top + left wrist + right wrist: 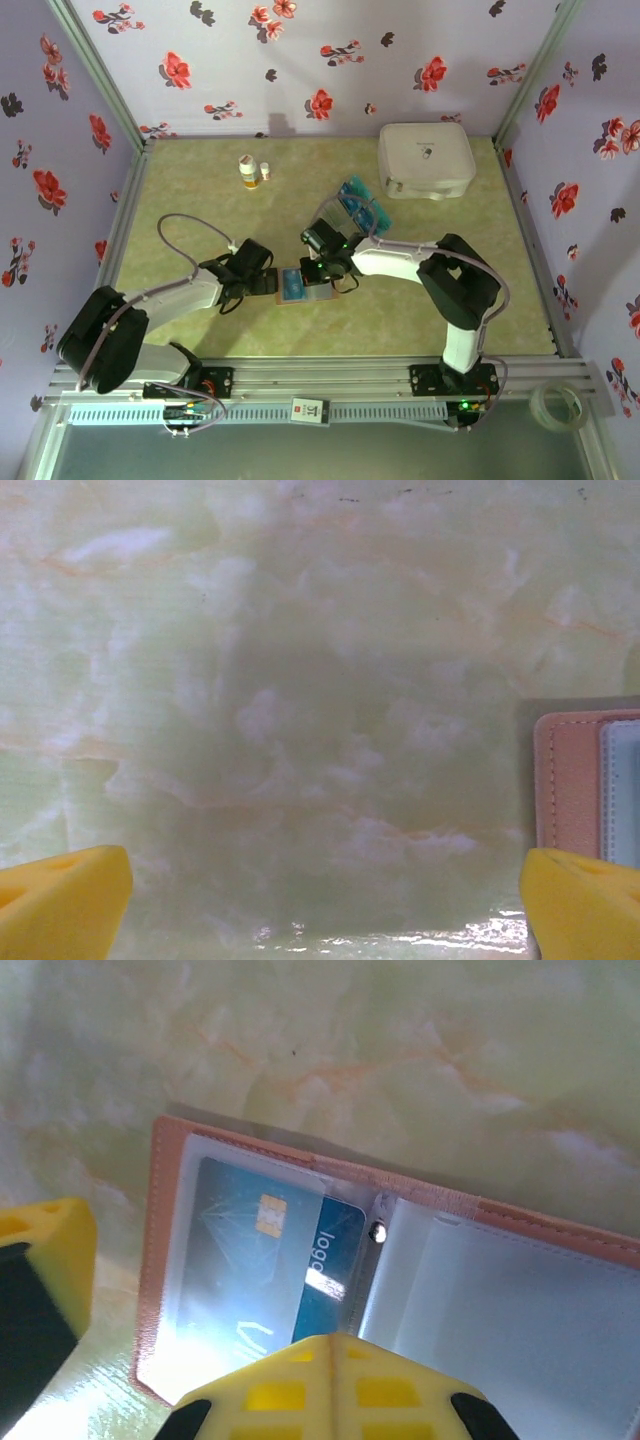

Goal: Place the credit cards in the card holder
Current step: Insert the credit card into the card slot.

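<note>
Open holder (312, 291), one card (265, 1260) sleeved, sits btwn L hand (270, 282) and R hand (328, 272), L spread wide, empty, R closed on holder; spare cards (362, 205) lie beyond holder, nearer R hand.

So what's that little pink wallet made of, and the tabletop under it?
The card holder looks like pinkish-brown leather or faux leather: matte, fine-grained, with stitching along its edge. Its inner sleeves seem to be clear glossy plastic, since a blue card shows through and light glares off them. The table looks like a glossy marble-patterned sheet, probably printed laminate or vinyl rather than stone.
</note>
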